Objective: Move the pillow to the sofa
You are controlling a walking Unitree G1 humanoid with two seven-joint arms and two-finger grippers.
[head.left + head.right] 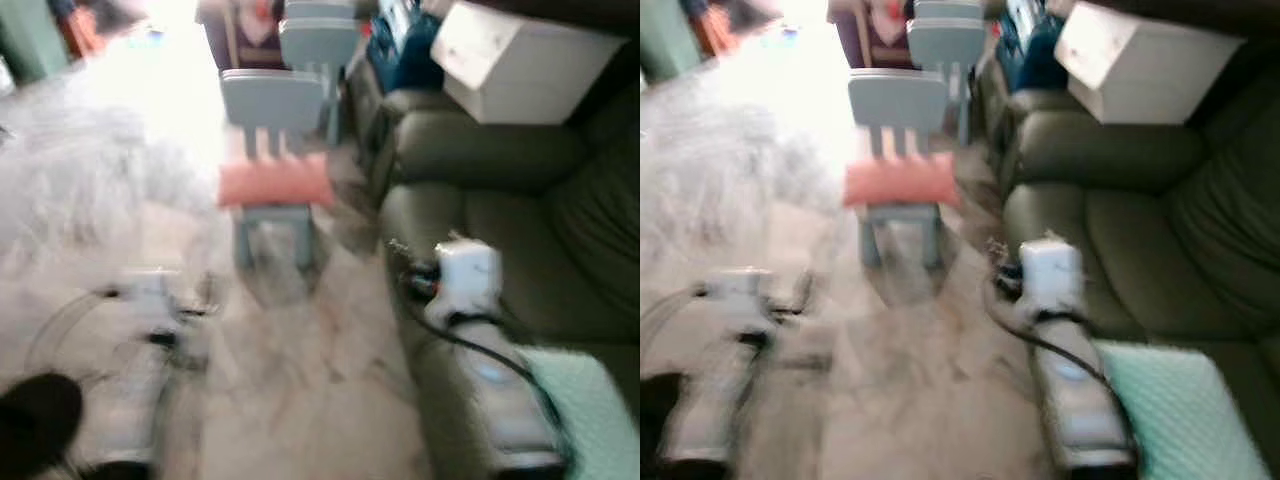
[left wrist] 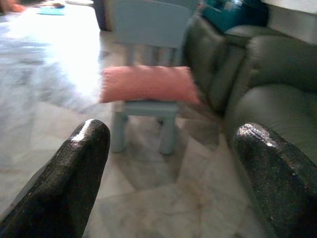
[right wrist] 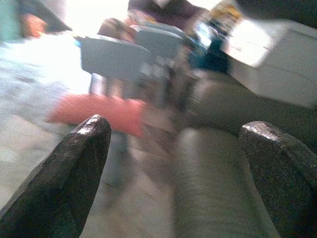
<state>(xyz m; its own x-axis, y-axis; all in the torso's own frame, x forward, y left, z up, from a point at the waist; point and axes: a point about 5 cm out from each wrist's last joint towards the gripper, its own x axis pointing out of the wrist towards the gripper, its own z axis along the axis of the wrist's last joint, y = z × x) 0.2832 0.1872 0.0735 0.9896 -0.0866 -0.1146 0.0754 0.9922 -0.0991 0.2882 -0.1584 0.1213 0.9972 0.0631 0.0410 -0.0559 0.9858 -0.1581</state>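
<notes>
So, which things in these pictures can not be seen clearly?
- Pillow on the chair: blurred in both eye views, texture unreadable.
- Chair's seat: hidden under the pillow.
- Sofa: cut off by the right edge.
- Left gripper and right gripper: open, finger bases cut off by the bottom edge in the wrist views.

Both arms extended forward and low, left gripper [image 2: 171, 163] and right gripper [image 3: 176, 163] fingers spread wide, nothing held.

Layout ahead of me
Pillow [image 1: 275, 183] on chair [image 1: 271, 105], frame centre; sofa [image 1: 500, 210] at right; box [image 1: 525, 62] upper right, atop the sofa.
</notes>
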